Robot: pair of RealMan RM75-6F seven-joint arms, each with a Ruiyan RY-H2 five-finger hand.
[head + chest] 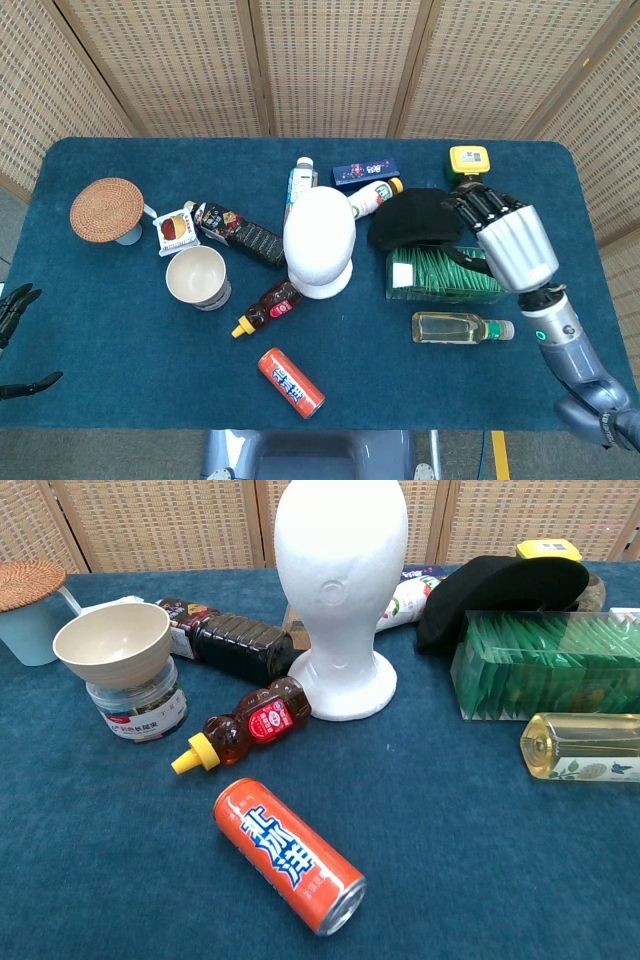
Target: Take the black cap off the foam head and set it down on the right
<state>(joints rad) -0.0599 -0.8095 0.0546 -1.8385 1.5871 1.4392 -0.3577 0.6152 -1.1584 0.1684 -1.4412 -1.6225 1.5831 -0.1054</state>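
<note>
The white foam head stands bare in the middle of the table. The black cap lies to its right, leaning on the far edge of the clear box of green sachets. My right hand hovers just right of the cap, fingers apart and pointing at its edge, with nothing in them; the chest view does not show it. My left hand hangs open off the table's near left edge.
A yellow-lidded jar stands behind the cap. An oil bottle lies in front of the green box. An orange can, a honey bottle and a bowl lie left and near of the foam head.
</note>
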